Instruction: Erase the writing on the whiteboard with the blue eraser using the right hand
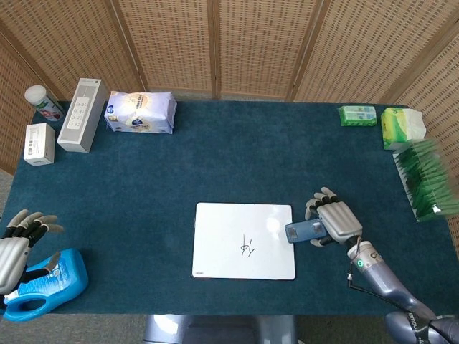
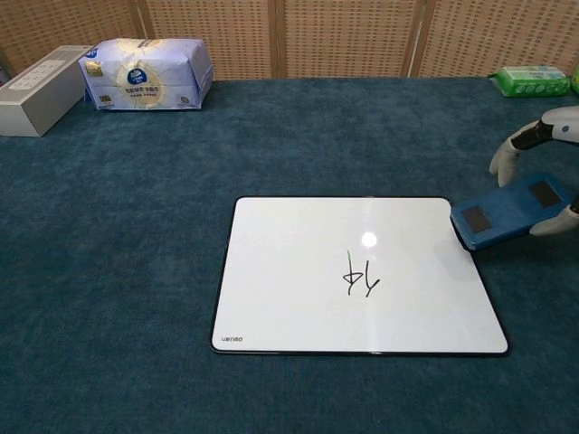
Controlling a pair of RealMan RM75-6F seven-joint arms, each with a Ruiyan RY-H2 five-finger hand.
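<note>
The right hand [image 1: 337,221] has its fingers [image 2: 508,152] curled over the far side of the blue eraser [image 2: 505,211], with another fingertip pressed against its near edge, so the eraser is held between them. In the chest view the eraser is tilted, and its inner end sits at the right edge of the whiteboard [image 1: 244,241], partly over the frame. Black handwriting [image 2: 362,273] sits a little right of the board's centre, apart from the eraser. The whiteboard lies flat on the dark blue tabletop [image 1: 237,158], near its front edge.

The left hand [image 1: 16,245] is at the front left corner with its fingers spread and nothing in them; it sits just above a blue jug [image 1: 44,285] that lies on its side, and whether they touch cannot be told.

Along the far left edge stand a small white box [image 1: 39,143], a white bottle [image 1: 44,102], a long grey box [image 1: 82,115] and a pack of tissues [image 1: 140,112]. At the far right are a small green pack [image 1: 357,115], a light green pack [image 1: 401,127] and a green striped box [image 1: 428,179].
</note>
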